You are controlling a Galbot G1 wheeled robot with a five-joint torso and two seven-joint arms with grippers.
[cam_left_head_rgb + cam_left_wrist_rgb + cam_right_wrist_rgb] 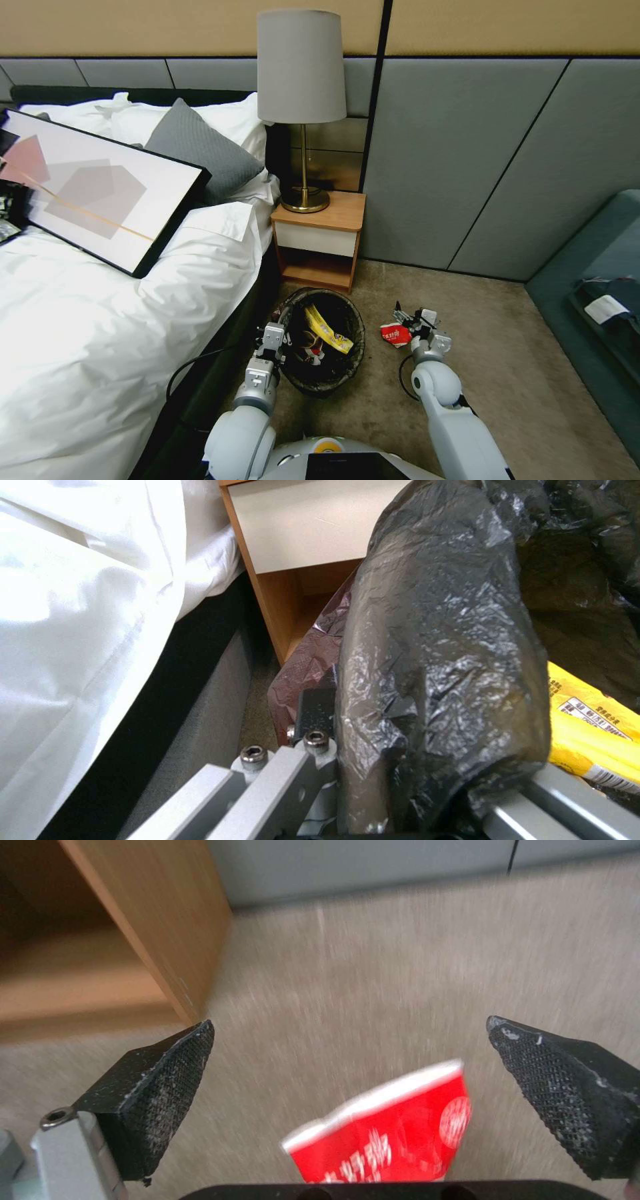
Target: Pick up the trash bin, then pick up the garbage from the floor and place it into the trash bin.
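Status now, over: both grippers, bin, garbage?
Left gripper shut on bin rim. Right gripper open over red carton on carpet. Nothing in the way.

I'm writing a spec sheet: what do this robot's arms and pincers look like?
Both arms are glossy white-grey with rounded joint housings; a black cable loops beside each. The left pincer has a silver metal frame with hex screws. The right pincer has black wedge-shaped fingertips with cross-hatched, scuffed pads on a silver mount.

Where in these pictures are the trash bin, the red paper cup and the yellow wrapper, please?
trash bin (355, 319): head view, on the carpet.
red paper cup (393, 1135): right wrist view, on its printed side.
yellow wrapper (587, 730): left wrist view, on its printed face.
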